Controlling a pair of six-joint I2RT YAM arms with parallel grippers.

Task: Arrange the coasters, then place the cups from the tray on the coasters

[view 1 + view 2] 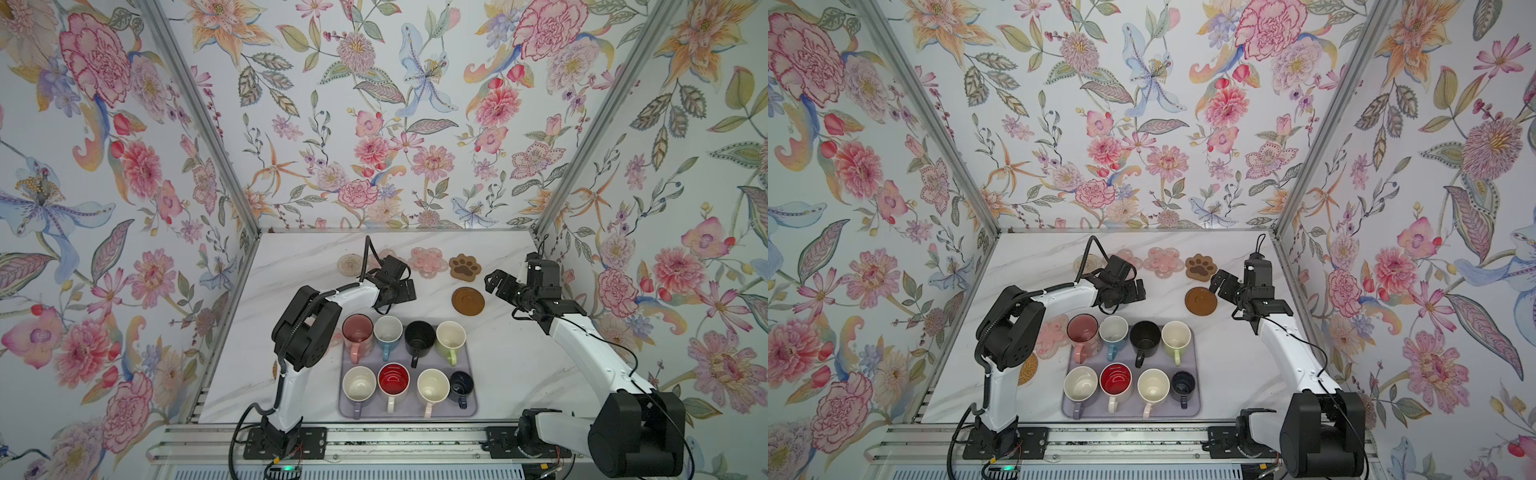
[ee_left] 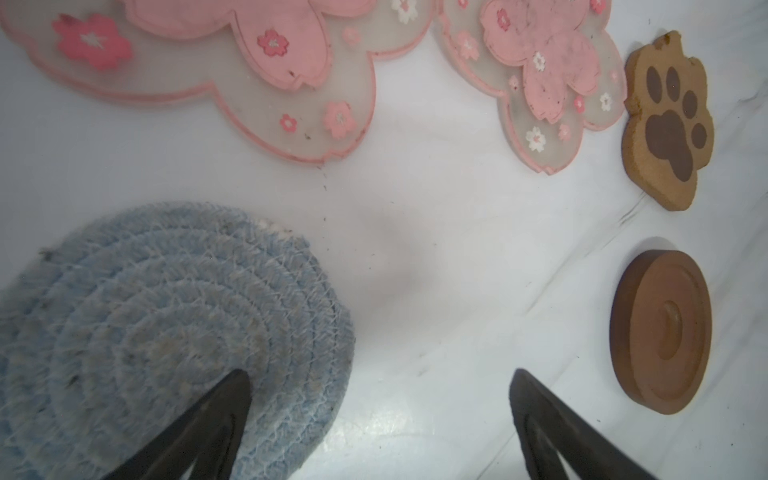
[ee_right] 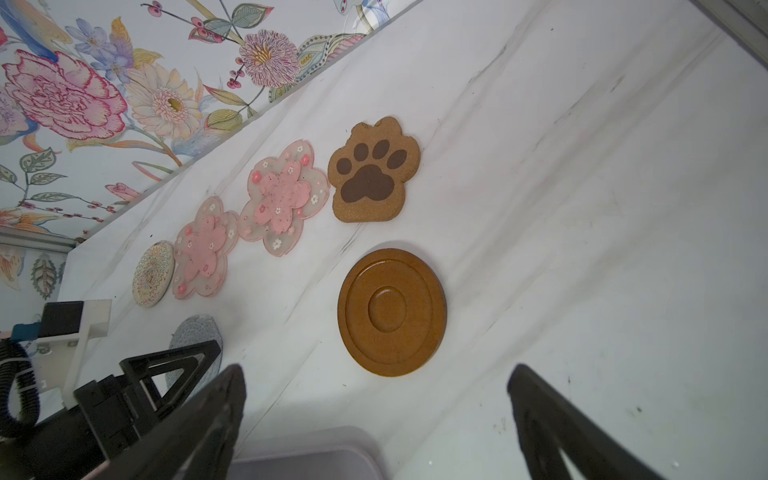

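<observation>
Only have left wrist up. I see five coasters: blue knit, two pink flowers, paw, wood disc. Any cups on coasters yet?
Observer: No. In both top views all eight cups stand upright on the tray, none on a coaster.
Operator: Task says eight coasters. Where are the other three?
Observer: A beaded round coaster ends the back row on the left. A third pink flower coaster and a rattan coaster lie left of the tray, the rattan one partly hidden by the arm.
</observation>
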